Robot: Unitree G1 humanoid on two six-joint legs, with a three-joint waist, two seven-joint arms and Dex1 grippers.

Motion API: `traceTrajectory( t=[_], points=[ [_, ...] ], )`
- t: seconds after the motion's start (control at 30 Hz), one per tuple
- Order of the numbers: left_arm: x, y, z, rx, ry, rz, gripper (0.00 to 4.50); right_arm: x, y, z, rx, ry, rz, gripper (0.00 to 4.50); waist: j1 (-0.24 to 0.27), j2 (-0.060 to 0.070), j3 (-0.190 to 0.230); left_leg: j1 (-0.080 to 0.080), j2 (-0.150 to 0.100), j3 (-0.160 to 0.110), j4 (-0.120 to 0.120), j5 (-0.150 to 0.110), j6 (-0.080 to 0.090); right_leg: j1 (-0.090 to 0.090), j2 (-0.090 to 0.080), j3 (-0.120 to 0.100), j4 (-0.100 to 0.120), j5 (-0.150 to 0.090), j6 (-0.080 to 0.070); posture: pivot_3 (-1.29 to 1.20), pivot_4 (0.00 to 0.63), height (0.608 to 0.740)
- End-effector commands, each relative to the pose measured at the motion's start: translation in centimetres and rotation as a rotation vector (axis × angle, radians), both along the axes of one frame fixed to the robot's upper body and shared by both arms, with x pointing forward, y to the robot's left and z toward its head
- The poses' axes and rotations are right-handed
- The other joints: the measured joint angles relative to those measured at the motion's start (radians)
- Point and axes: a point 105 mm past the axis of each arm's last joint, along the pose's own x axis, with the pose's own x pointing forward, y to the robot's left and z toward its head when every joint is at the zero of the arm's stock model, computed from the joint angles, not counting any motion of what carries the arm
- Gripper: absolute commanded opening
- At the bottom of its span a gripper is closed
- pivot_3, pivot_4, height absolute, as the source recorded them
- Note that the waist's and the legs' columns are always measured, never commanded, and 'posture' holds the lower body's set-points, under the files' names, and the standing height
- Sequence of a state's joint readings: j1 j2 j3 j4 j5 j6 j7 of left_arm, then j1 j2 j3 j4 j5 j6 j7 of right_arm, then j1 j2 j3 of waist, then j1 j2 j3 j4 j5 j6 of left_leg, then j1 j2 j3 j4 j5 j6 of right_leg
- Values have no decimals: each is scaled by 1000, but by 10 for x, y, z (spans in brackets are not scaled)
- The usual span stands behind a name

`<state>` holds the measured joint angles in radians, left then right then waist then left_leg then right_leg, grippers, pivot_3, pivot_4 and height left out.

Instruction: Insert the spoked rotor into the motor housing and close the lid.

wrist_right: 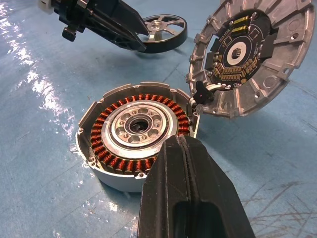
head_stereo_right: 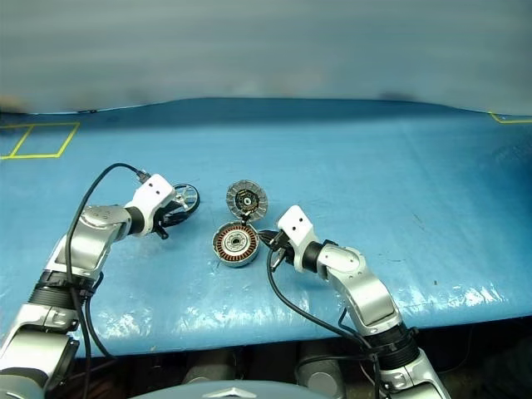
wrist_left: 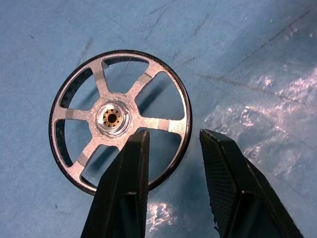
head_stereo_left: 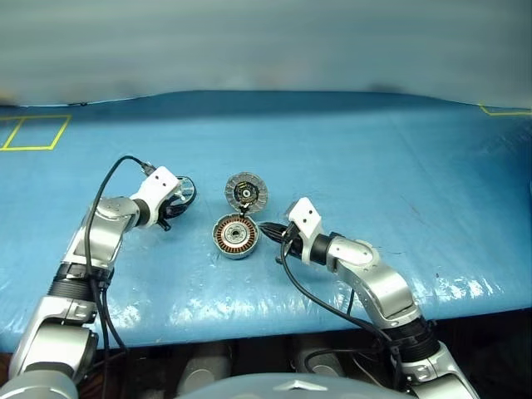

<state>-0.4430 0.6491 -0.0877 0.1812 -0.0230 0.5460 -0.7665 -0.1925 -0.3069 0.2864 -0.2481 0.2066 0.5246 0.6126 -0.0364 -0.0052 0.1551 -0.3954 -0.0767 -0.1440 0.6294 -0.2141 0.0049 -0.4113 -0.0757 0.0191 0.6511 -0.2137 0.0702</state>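
The spoked rotor (wrist_left: 119, 119), a dark ring with silver spokes and a brass-coloured hub, lies on the blue table to the left of the motor housing (head_stereo_left: 235, 236). My left gripper (wrist_left: 173, 134) is open, one finger over the rotor's spokes and the other outside its rim, so the rim sits between the jaws. The housing's copper windings (wrist_right: 106, 153) face up. Just behind the housing the lid (wrist_right: 247, 54) stands tilted, showing its ribbed face with the dark centre. My right gripper (wrist_right: 182, 141) is shut and empty, its tip at the housing's right edge.
A blue sheet covers the table (head_stereo_left: 374, 166), and its front edge runs close under both arms. A square of yellow tape (head_stereo_left: 33, 133) marks the far left corner. A black cable (head_stereo_left: 108, 179) loops above the left wrist.
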Motion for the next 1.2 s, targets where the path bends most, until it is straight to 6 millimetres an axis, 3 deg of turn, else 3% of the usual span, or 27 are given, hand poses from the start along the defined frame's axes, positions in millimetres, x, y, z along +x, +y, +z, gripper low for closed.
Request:
traceTrajectory(
  t=[0.03,0.1,0.33,0.8,1.2],
  points=[
    [1,0,13,-34,-39,9,2582,0,2,10,20,-46,12,0,0,0,0,0,0,0,0,0,0,0,0,0,0,0,0,0,150,740],
    [3,2,14,-43,-41,32,3214,1,3,10,20,-46,13,0,0,0,0,0,0,0,0,0,0,0,0,0,0,0,0,0,150,740],
    [2,-2,10,-46,-23,27,3214,1,2,9,16,-46,9,0,0,0,0,0,0,0,0,0,0,0,0,0,0,0,0,0,150,740],
    [-6,17,23,-177,-61,124,3214,0,2,6,11,-37,13,0,1,0,0,0,0,0,0,0,-1,0,0,0,0,0,0,0,150,740],
    [-4,13,3,-179,-9,164,3214,-1,2,5,6,-32,15,0,1,0,0,0,0,0,0,1,-1,0,0,0,0,1,-1,0,150,740]
  ],
)
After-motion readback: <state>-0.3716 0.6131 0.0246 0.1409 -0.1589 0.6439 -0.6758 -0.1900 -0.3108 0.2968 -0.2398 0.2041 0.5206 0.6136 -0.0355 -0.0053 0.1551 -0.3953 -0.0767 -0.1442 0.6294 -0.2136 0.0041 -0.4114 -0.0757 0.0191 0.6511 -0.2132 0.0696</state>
